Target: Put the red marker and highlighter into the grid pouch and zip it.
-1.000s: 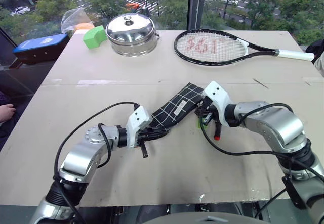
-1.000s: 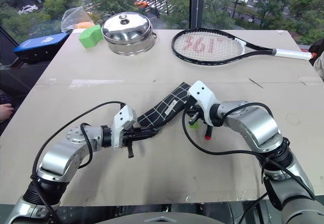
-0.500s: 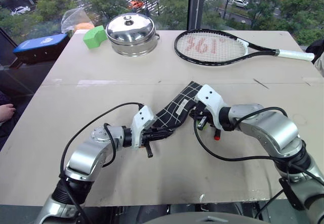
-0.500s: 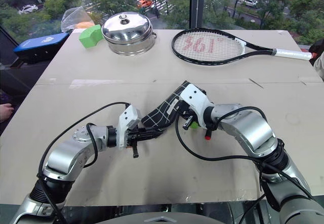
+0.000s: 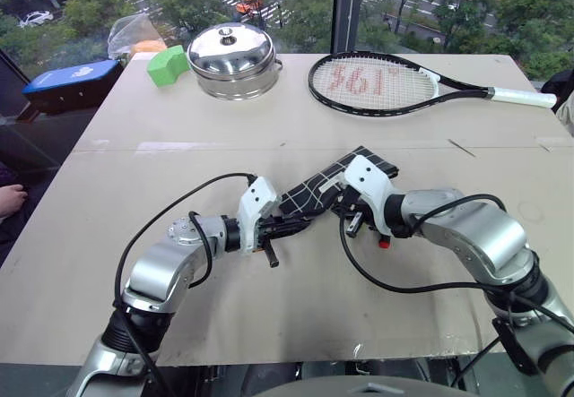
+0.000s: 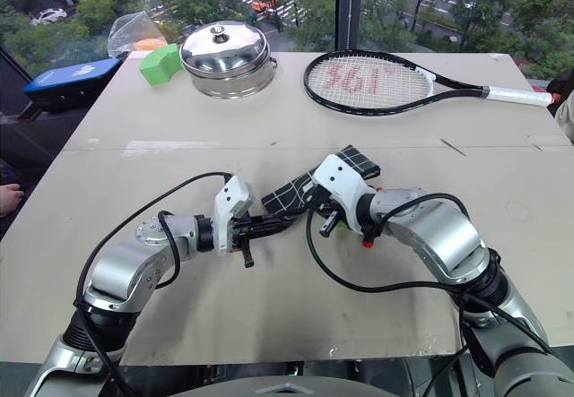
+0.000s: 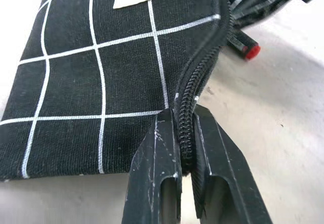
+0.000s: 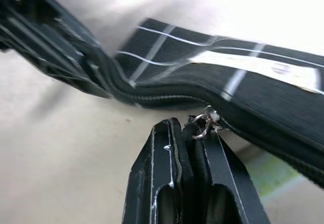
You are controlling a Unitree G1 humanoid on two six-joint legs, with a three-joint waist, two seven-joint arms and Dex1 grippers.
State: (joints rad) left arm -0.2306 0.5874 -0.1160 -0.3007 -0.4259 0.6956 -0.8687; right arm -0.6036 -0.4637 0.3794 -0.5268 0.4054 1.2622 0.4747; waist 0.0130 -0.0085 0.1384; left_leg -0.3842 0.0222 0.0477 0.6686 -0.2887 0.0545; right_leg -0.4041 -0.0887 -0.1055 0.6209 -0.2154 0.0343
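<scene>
Now clamped on the silver zipper pull (image 8: 205,123), the right gripper (image 8: 188,133) sits partway along the grid pouch (image 5: 316,193), a flat black fabric case crossed with white lines; a second ago it worked at the pouch's far end, and the head views show it drawn in since toward the left gripper (image 7: 185,133). That gripper is pinched tight on the near end of the zipper seam (image 7: 195,87), bracing the fabric against the pull. The pouch itself has swung from a steep diagonal to lie flatter across the pale tabletop (image 5: 296,325), its far corner now kinked behind the right wrist.

Outside the pouch, the red marker (image 7: 243,46), a slim dark pen with a red end, lies on the table just beside the zipper edge. A patch of light green by the right gripper (image 6: 341,222) is probably the stubby highlighter, also outside. So the zip appears to be closing, or at least travelling, while both pens seem not yet inside, which would leave the loading step undone.

Well apart at the table's far side rest a black tennis racket (image 5: 395,83), a steel lidded pot (image 5: 233,59) and a green block (image 5: 167,64).
</scene>
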